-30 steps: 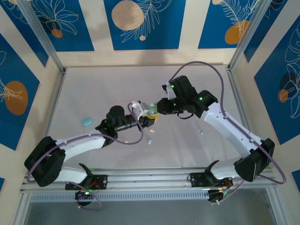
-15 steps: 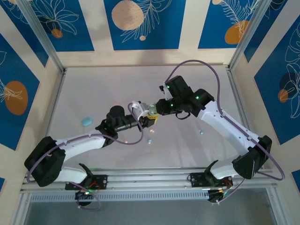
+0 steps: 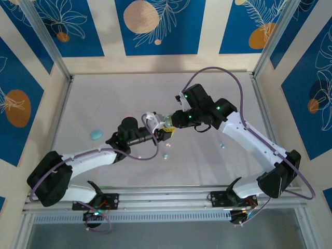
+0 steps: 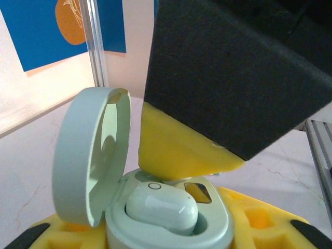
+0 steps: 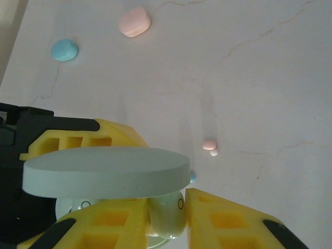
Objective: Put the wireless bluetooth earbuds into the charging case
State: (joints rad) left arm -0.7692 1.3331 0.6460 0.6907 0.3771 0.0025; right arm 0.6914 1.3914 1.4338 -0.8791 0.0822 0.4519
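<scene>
Case [image 4: 220, 232] mint, glossy, rounded, lid [image 4: 85, 155] open, pinched by left pincer [image 4: 168, 238]; smooth mint earbud [image 4: 162, 208] in its well, right pincer [image 5: 167, 218] foam pads [image 5: 228, 218] gripping it.

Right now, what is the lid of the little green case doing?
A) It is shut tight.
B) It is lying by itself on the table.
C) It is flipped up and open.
C: in the left wrist view the lid stands up on its hinge beside the case, and a pale green earbud sits in the open case.
</scene>
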